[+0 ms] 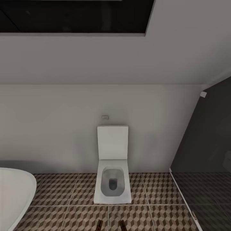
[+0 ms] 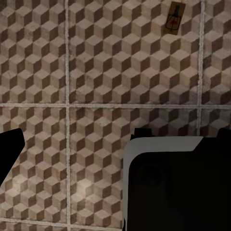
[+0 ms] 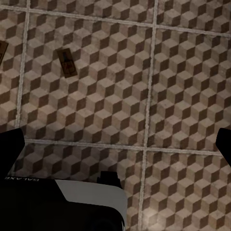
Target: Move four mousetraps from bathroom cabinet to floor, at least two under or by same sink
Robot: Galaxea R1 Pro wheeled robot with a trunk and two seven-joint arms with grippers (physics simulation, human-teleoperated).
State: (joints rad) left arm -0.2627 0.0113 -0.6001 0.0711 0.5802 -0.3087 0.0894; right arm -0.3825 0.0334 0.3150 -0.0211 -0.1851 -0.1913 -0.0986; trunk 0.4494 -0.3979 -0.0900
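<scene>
Two brown mousetraps (image 1: 99, 225) (image 1: 122, 225) lie flat on the cube-patterned bathroom floor (image 1: 64, 192) at the bottom edge of the head view, in front of the toilet. In the left wrist view one mousetrap (image 2: 174, 18) with a red mark lies on the tiles, well beyond my open, empty left gripper (image 2: 120, 137). The right wrist view has one mousetrap (image 3: 67, 62) and the edge of another (image 3: 2, 50) on the tiles, far from my open, empty right gripper (image 3: 120, 139). The cabinet and the sink are out of view.
A white toilet (image 1: 112, 175) with its lid up stands against the pale wall ahead. A white rounded tub rim (image 1: 16, 192) is at the left. A dark glass panel (image 1: 205, 154) closes off the right. My own white and black base (image 2: 168, 187) shows below the grippers.
</scene>
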